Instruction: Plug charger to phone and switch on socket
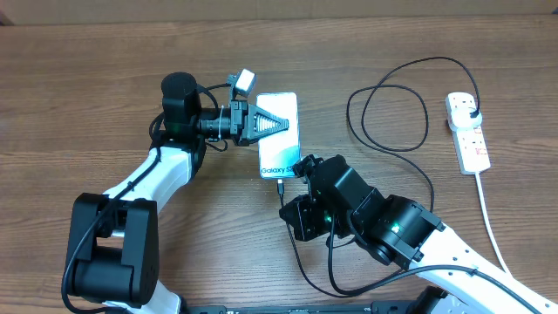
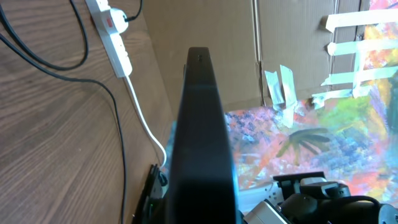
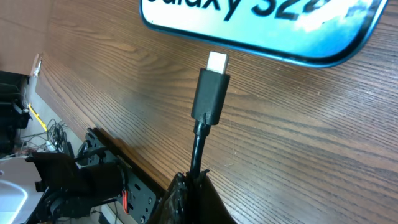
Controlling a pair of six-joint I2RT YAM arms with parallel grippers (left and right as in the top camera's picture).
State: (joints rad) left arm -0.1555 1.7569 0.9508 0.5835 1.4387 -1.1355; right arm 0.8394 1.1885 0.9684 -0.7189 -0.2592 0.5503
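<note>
Wooden table: right gripper pinches charger near phone; left gripper closed, socket apart

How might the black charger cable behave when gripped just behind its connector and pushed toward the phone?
Probably floppy along its length: the charger lies in loose loops. Near the tip it likely holds straight, as the short stub above the jaws does. Pushed hard, it may buckle.
</note>
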